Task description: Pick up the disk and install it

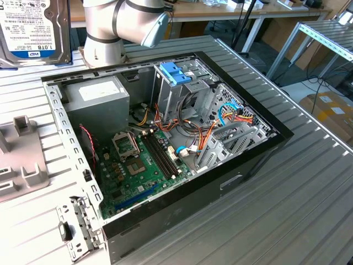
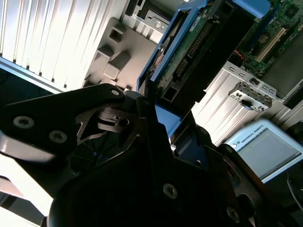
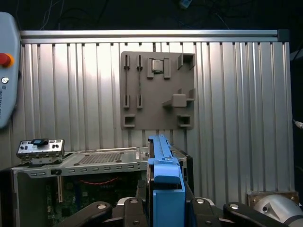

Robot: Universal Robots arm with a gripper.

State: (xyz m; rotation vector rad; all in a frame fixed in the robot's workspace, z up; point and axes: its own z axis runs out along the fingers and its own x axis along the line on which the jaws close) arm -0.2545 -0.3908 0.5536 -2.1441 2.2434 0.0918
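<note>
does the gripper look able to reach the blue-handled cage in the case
Probably yes: the gripper holds the disk outside the case, which lies open, and nothing sits over the cage.

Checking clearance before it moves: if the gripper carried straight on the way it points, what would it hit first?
The disk it grips leads the way. In the first wrist view the gripper seems aimed at the open computer case's rim, with the ribbed table beyond, though depth is unclear.

bright even light, soft shadows
</note>
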